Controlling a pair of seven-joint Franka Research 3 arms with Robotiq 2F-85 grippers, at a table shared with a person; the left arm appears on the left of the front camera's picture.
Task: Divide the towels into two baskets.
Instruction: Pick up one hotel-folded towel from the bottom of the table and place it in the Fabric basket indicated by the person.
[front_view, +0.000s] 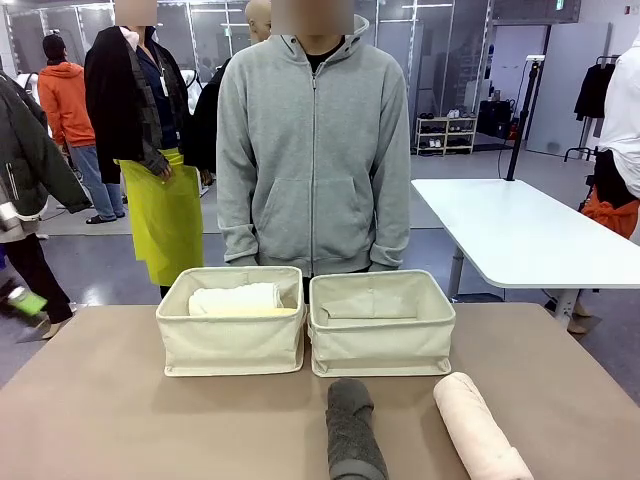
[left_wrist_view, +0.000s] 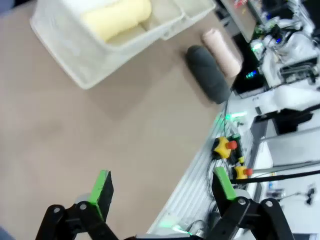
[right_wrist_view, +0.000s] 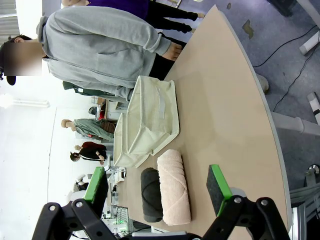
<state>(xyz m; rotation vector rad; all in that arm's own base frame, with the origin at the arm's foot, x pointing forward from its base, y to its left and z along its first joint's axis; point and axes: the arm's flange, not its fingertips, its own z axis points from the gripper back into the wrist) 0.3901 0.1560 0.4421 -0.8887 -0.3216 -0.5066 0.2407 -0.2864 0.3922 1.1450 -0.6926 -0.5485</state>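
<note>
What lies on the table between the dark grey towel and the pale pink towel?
Nothing: the front view shows bare table between the dark grey towel and the pale pink towel.

Baskets: 2, cream canvas, side by side on the desk (front_view: 120, 420), namely the left basket (front_view: 230, 347) and the right basket (front_view: 382, 347). Towels: 4, rolled, one of each colour. In the left basket: 2, the white towel (front_view: 235, 298) and the pale yellow towel (left_wrist_view: 116, 17). On the desk in front of the right basket: 2, the dark grey towel (front_view: 352, 430) and the pale pink towel (front_view: 480, 425). Pincers: 2, the left pincer (left_wrist_view: 161, 181) and the right pincer (right_wrist_view: 156, 172), each with 2 green pads (left_wrist_view: 102, 190)
</note>
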